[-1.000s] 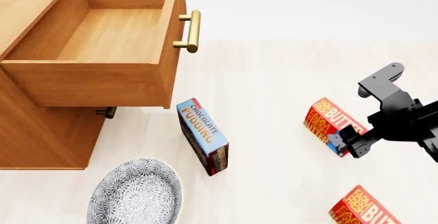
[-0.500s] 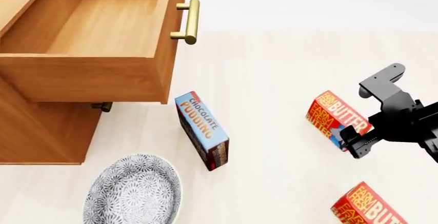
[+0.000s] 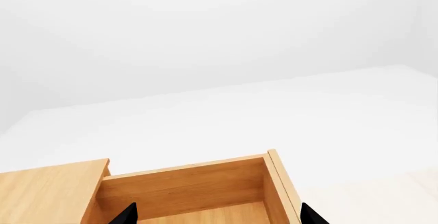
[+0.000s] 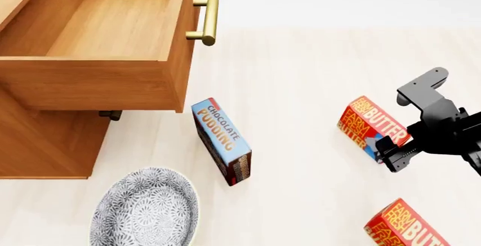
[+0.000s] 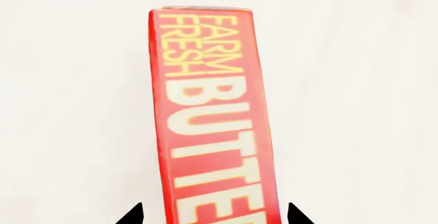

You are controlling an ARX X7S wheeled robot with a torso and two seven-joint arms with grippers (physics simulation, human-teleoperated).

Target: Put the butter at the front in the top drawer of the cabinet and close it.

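Reading the lettering first: the butter (image 4: 368,126) at the right end effector (image 4: 384,151) carries "FARM FRESH BUTTER" in pale yellow on red, with a blue panel on its lower end. It stands on the pale table (image 4: 301,77), tilted in the head view, well to the right of the cabinet (image 4: 45,144). In the right wrist view the same carton (image 5: 215,126) runs lengthwise between two dark fingertips (image 5: 131,215) that stand apart on either side, each with a gap to the carton's edge. A second identical carton (image 4: 406,226) lies nearer the robot. A blue-topped box lettered "CHOCOLATE PUDDING" (image 4: 222,142) stands just right of the cabinet, beside a patterned grey bowl (image 4: 146,209). The top drawer (image 4: 105,43) is pulled out, its brass handle (image 4: 206,19) facing right. The left end effector (image 3: 215,216) hovers over the drawer's interior (image 3: 192,193), its tips spread wide.
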